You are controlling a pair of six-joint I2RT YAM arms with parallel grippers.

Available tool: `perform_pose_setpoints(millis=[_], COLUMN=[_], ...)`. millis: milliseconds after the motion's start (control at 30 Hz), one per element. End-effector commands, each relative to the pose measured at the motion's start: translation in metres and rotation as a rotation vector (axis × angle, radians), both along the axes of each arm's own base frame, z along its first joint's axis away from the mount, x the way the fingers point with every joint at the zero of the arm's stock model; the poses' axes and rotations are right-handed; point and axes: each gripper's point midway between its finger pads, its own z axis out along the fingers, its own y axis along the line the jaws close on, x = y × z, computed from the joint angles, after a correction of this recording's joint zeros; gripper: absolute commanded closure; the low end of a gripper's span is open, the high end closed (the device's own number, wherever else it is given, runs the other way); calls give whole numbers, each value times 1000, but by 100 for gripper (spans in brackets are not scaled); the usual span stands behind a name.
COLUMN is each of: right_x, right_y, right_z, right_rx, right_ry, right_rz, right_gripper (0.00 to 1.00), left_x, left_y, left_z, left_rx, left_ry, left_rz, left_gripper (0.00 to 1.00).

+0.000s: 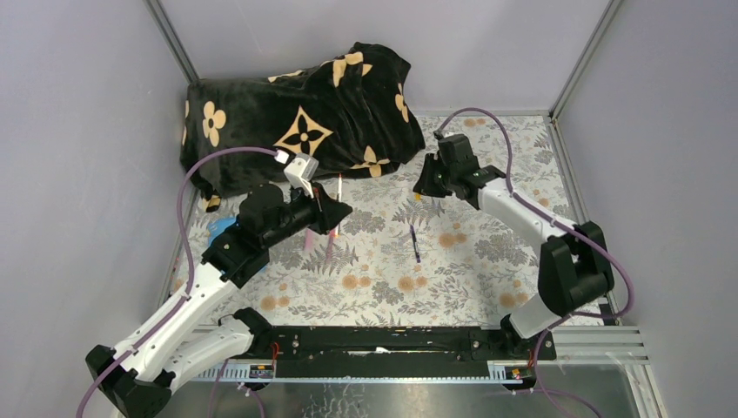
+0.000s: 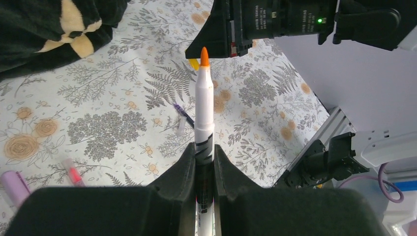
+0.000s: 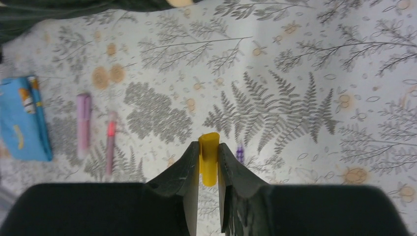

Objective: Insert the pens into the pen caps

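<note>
My left gripper (image 1: 338, 212) (image 2: 204, 151) is shut on a white pen (image 2: 204, 105) with an orange tip that points up. My right gripper (image 1: 425, 187) (image 3: 209, 146) is shut on an orange-yellow pen cap (image 3: 209, 158); the cap also shows in the left wrist view (image 2: 194, 64), just beside the pen's tip and apart from it. A dark blue pen (image 1: 415, 244) (image 2: 184, 114) lies on the mat between the arms. A pink pen (image 3: 110, 142) (image 2: 73, 173) and a lilac capped one (image 3: 83, 123) lie to the left.
A black flowered blanket (image 1: 305, 113) is heaped at the back left. A blue flat card (image 3: 24, 118) (image 1: 223, 228) lies by the left arm. Walls close in both sides.
</note>
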Motion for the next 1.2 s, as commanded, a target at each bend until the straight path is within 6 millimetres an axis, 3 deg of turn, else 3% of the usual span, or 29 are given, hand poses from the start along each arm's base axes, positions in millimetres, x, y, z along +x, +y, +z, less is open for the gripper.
perform_pose_setpoints(millis=[0, 300, 600, 800, 1167], right_x=[-11, -50, -94, -118, -128], right_y=[25, 40, 46, 52, 59], right_z=[68, 165, 245, 273, 282], right_rx=[234, 573, 798, 920, 966], right_ry=[-154, -377, -584, -674, -704], right_rz=[70, 153, 190, 233, 283], right_gripper=[99, 100, 100, 100, 100], left_x=[-1, -19, -38, -44, -48], left_y=[-13, -48, -83, -92, -95], left_z=[8, 5, 21, 29, 34], left_rx=[-29, -7, -87, -102, -108], left_ry=[-58, -83, -139, -153, -166], left_rz=[-80, -205, -320, -361, -376], left_gripper=[100, 100, 100, 100, 100])
